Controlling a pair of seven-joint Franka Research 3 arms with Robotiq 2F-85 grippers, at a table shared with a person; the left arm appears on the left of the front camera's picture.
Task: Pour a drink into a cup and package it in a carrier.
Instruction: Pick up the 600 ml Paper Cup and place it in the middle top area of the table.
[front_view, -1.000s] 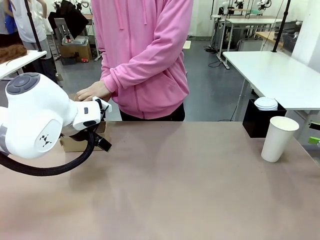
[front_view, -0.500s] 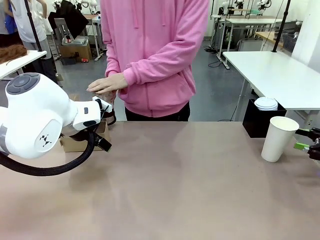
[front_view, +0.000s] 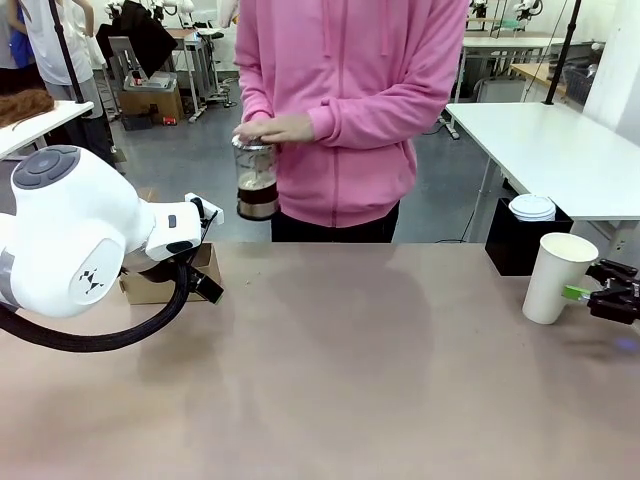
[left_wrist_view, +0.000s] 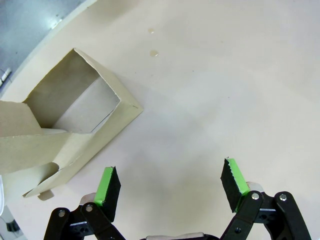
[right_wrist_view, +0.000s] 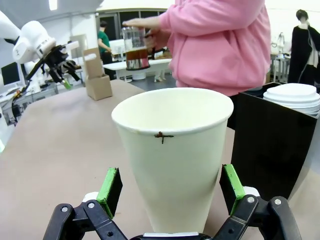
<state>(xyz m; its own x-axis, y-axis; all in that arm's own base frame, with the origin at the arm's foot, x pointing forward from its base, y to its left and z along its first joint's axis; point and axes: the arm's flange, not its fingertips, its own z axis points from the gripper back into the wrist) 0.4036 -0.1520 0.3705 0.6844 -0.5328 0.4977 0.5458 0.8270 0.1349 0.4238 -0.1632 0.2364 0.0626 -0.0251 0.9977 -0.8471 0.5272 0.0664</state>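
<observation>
A person in a pink hoodie holds the glass press pot (front_view: 257, 180) in the air above the table's far edge, with the dark brown drink (front_view: 257, 202) in its lower part; the pot (right_wrist_view: 136, 50) also appears in the right wrist view. The white paper cup (front_view: 558, 275) stands upright and empty at the right. My right gripper (front_view: 588, 291) is open, with its green pads on either side of the cup (right_wrist_view: 172, 150) near its base and a gap to each. The brown cardboard carrier (front_view: 160, 282) sits far left. My left gripper (left_wrist_view: 170, 170) hangs open over bare table beside the carrier (left_wrist_view: 65, 125).
A black box (front_view: 515, 245) topped with a stack of white lids (front_view: 532, 207) stands just behind the cup. My bulky left arm (front_view: 75, 245) partly covers the carrier. Two small droplets (left_wrist_view: 154, 52) lie on the table near the carrier.
The person lifted the press pot from behind my left arm and stepped right with it. My right gripper came in from the right edge up to the cup. My left arm stayed still.
</observation>
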